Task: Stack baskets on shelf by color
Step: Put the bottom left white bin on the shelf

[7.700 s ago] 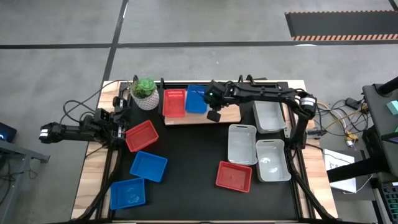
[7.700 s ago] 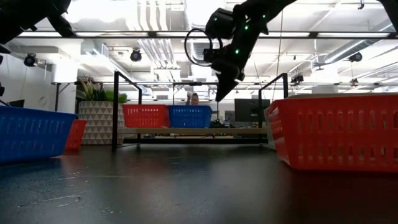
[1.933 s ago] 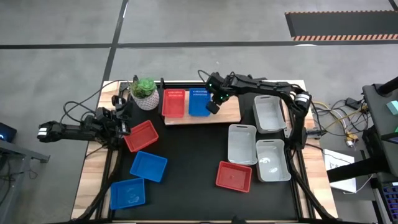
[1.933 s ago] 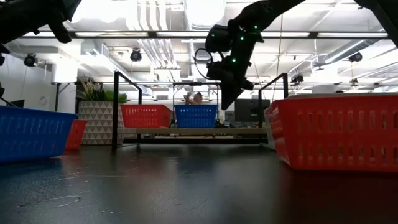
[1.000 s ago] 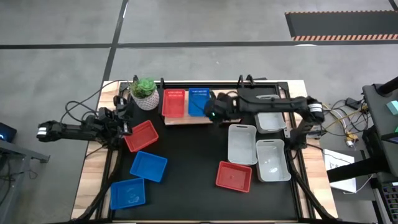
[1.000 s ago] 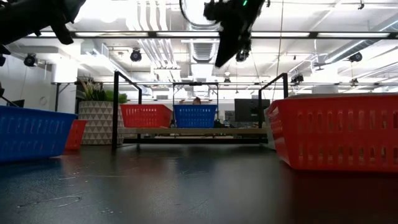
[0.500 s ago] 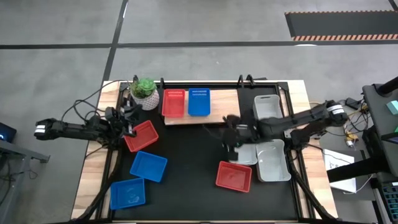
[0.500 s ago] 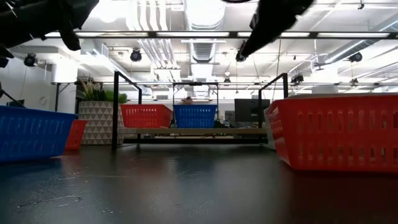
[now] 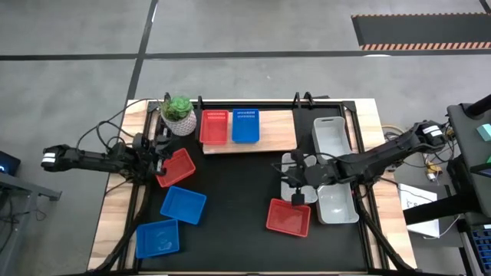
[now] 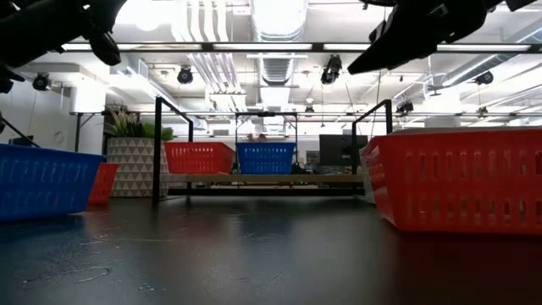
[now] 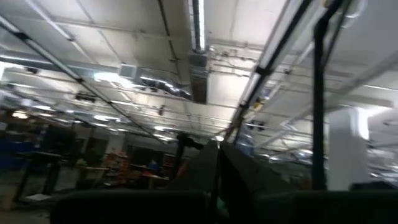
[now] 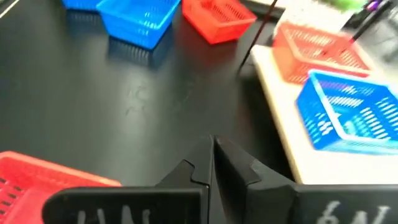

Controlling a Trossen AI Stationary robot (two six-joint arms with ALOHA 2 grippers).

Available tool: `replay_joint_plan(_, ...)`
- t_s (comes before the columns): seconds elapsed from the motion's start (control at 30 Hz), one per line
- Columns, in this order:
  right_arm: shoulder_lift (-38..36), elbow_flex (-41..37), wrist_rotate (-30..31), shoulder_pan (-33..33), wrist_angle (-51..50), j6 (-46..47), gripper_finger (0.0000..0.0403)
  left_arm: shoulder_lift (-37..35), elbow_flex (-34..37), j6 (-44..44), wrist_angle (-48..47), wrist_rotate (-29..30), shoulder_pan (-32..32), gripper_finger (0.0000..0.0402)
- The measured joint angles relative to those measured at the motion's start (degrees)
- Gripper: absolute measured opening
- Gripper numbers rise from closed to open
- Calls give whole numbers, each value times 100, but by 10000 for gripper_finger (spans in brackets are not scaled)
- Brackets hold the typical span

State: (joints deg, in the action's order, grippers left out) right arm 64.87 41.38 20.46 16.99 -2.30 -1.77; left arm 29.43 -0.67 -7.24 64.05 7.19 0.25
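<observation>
The shelf (image 9: 274,132) lay at the table's (image 9: 230,192) far edge with a red basket (image 9: 215,127) and a blue basket (image 9: 245,126) side by side on its left part, a plant pot (image 9: 179,115) just off its left end and a grey basket (image 9: 331,140) just off its right end. Nearer than the shelf, two more grey baskets (image 9: 336,201) sat toward the right, another red one (image 9: 288,218) beside them, and a red (image 9: 176,167) and two blue (image 9: 182,205) toward the left. The right gripper (image 9: 295,181) hung over the grey baskets with fingers (image 12: 214,165) pressed together on nothing, and the left gripper (image 9: 156,156) hung well above the left red basket, fingers (image 11: 211,171) together.
</observation>
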Motion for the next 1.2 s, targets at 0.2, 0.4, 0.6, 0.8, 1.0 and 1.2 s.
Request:
replay_joint_plan(0.2, -314, -391, 63, -2, 738, -771, 9, 306, -25, -135, 326, -239, 0, 0)
replay_joint_plan(0.4, -444, -743, 64, -2, 1123, -1196, 9, 813, -111, -100, 1066, -233, 0, 0)
replay_joint_plan(0.6, -562, -1097, 62, -2, 1507, -1307, 9, 1230, -375, -97, 1209, -231, 1, 0)
replay_joint_plan(0.8, -897, -1451, 59, -106, 1999, -1907, 9, 1740, -710, -125, 1206, -228, 0, 0)
replay_joint_plan(1.0, -1485, -1543, 64, -461, 2011, -1885, 9, 2288, -1092, -132, 1242, -239, 0, 0)
replay_joint_plan(1.2, -1917, -1543, 55, -538, 1677, -1148, 9, 2709, -1315, -135, 1204, -242, 0, 0)
